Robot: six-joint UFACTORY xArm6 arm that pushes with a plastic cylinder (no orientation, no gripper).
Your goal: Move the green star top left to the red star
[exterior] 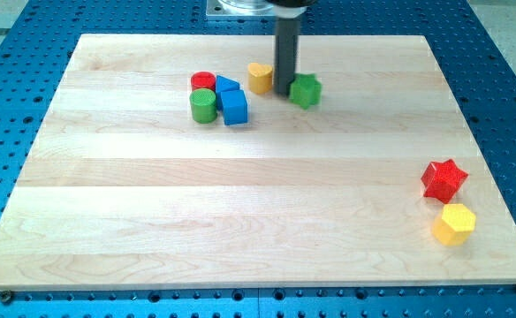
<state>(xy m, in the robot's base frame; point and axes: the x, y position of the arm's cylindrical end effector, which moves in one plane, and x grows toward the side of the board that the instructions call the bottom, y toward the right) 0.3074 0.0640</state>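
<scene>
The green star (pixel 306 90) lies near the view's top centre of the wooden board. My tip (pixel 283 92) stands right against its left side, between it and a yellow heart-shaped block (pixel 260 78). The red star (pixel 443 179) lies far off at the view's right, lower down, with a yellow hexagonal block (pixel 454 223) just below it.
A cluster sits left of the tip: a red cylinder (pixel 203 81), a green cylinder (pixel 203 105), a blue block (pixel 234 107) and a smaller blue piece (pixel 227 86) behind it. The wooden board (pixel 152 221) rests on a blue perforated table (pixel 505 53).
</scene>
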